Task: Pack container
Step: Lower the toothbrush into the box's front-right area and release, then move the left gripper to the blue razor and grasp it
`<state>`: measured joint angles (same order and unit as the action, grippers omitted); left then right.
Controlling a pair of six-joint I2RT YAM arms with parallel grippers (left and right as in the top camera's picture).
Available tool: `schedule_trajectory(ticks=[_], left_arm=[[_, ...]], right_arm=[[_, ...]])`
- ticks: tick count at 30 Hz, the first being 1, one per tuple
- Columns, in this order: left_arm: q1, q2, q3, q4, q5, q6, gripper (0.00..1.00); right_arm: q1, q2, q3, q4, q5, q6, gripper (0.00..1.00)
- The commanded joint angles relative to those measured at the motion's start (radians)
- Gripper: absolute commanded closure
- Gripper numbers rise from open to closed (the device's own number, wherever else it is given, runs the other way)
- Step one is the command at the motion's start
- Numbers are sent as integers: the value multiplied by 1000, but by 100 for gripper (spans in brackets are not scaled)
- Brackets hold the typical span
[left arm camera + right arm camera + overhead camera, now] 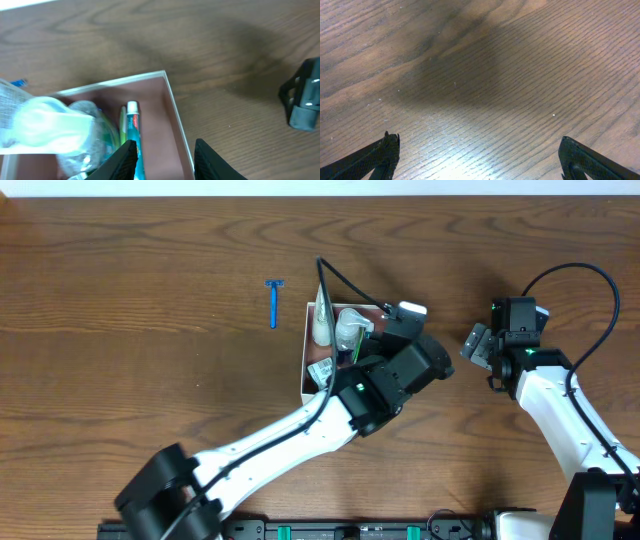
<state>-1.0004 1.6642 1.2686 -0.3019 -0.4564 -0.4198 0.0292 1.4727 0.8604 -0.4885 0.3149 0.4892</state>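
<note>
The container (304, 358) is a square, shallow box with thin white outer walls and a reddish-brown, pinkish inside. It sits flat and open-topped near the middle of the wooden table (120, 380), its walls roughly square to the table's edges. It is partly filled. A blue-and-white toothpaste tube (133, 131) lies along the floor with a thin yellow-green stick (122, 125) just beside it. A crinkled clear-plastic bundle (82, 127) and a pale packet (30, 125) crowd the left side. The strip of floor by the right wall is bare.
</note>
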Motion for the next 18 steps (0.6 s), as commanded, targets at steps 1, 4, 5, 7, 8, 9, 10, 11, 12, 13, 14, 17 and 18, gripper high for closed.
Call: schedule_trajectory(ticks=[1, 4, 5, 7, 8, 9, 10, 11, 12, 13, 14, 17, 18], left_arm=[[2, -119, 32, -24, -36, 53, 62], [2, -224, 32, -81, -97, 53, 62], [4, -258, 32, -101, -125, 53, 62], [16, -334, 32, -146, -185, 53, 60], [29, -365, 32, -165, -212, 53, 58], [52, -397, 32, -186, -238, 53, 52], [81, -420, 32, -202, -250, 53, 47], [123, -439, 32, -220, -252, 53, 44], [173, -450, 32, -238, -248, 53, 41], [219, -453, 32, -251, -241, 53, 39], [268, -452, 32, -262, -230, 53, 37], [438, -420, 29, -274, -133, 53, 33], [503, -401, 29, -269, -72, 54, 31]], right_arm=[[-3, -1, 2, -1, 21, 3, 1], [-3, -1, 2, -1, 21, 3, 1], [-3, -1, 2, -1, 21, 3, 1], [-3, -1, 2, -1, 21, 3, 1], [-3, -1, 2, -1, 21, 3, 1], [-3, -1, 2, -1, 21, 3, 1], [-3, -1, 2, -1, 21, 3, 1], [-3, -1, 2, -1, 21, 4, 1], [-3, -1, 2, -1, 21, 3, 1], [-3, -1, 2, -1, 21, 3, 1], [-3, -1, 2, -1, 21, 3, 1], [-3, -1, 2, -1, 21, 3, 1], [-3, -1, 2, -1, 21, 4, 1]])
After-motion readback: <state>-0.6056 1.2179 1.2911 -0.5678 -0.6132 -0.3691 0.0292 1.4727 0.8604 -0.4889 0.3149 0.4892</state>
